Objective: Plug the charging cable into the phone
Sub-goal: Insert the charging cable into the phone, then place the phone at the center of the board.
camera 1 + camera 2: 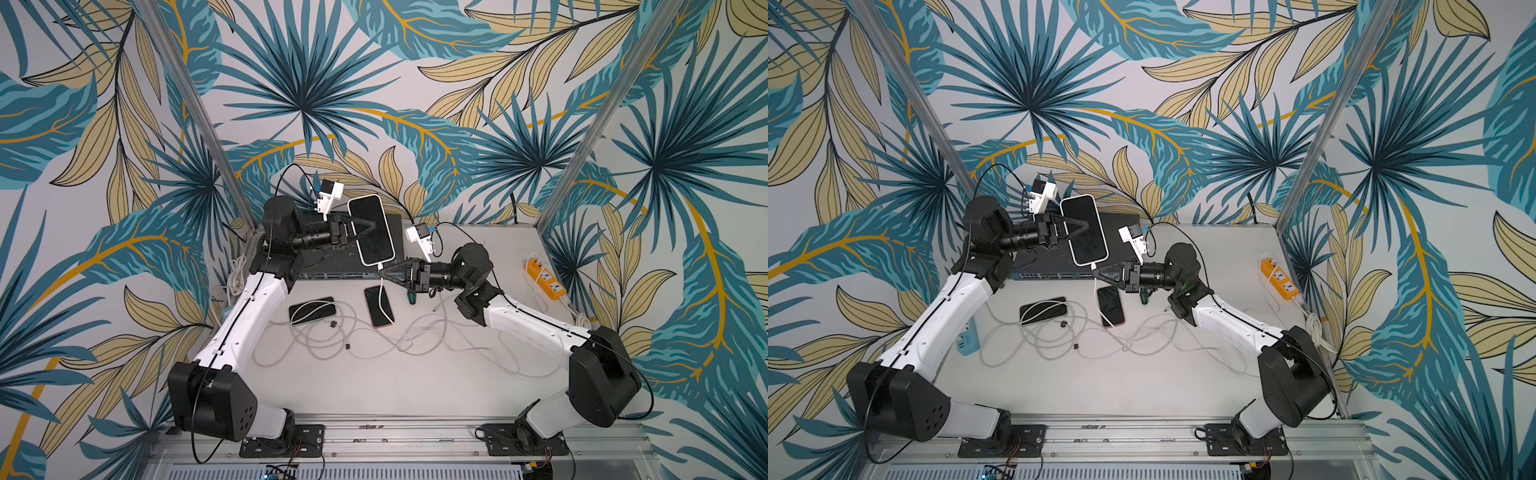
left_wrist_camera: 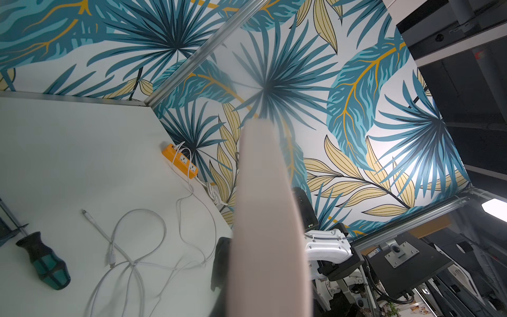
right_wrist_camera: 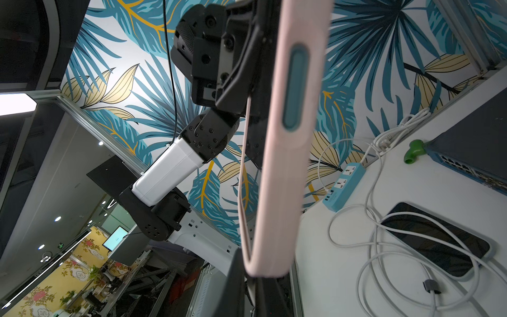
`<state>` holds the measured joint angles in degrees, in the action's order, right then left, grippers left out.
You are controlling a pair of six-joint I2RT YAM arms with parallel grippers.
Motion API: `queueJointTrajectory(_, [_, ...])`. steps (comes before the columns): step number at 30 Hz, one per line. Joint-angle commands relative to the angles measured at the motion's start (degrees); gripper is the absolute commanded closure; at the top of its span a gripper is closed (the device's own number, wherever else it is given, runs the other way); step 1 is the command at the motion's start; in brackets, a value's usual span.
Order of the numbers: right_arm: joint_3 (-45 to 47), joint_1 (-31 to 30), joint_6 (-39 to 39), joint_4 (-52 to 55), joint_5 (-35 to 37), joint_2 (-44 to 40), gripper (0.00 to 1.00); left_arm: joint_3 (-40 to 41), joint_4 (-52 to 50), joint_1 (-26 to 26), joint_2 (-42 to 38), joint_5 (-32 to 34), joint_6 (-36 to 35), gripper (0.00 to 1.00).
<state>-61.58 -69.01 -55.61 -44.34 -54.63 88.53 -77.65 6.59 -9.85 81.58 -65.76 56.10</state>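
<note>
In both top views the left gripper (image 1: 368, 228) is clamped across the middle of the phone (image 1: 376, 249), a glossy black slab with a pale rim, held clear of the tabletop (image 1: 415, 386). The right gripper (image 1: 381, 272) is closed tight on the thin white cable (image 1: 381, 297), just past the phone's near end. The plug sits at the port, but how far it is seated is too small to judge.

In the left wrist view the phone (image 2: 269, 219) is a blurred pink edge that hides the gripper's pads.

In the right wrist view the phone's (image 3: 285, 178) matte pink edge ends just above the right gripper's dark fingers (image 3: 236, 291). The plug is hidden.
</note>
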Motion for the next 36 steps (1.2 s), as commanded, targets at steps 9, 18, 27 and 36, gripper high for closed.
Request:
queueJointTrajectory(9, [-0.35,1.87,-0.31,-4.28,4.13,0.02,1.00,-0.90,-5.15,-2.08,-3.07,-4.47,-4.62,1.00])
queueJointTrajectory(18, [-1.72,2.56,0.81,-3.46,4.69,0.80,1.00,1.43,-5.62,-2.37,-4.53,-4.21,-5.17,1.00])
queueJointTrajectory(27, [0.84,5.84,12.41,15.00,-0.52,-5.23,0.32,-6.34,-12.58,-2.27,-0.61,-0.90,-8.52,1.00])
queueJointTrajectory(36, [18.63,22.50,15.87,32.31,11.16,-29.02,0.25,-11.54,-17.97,-9.57,11.49,7.83,-15.05,1.00])
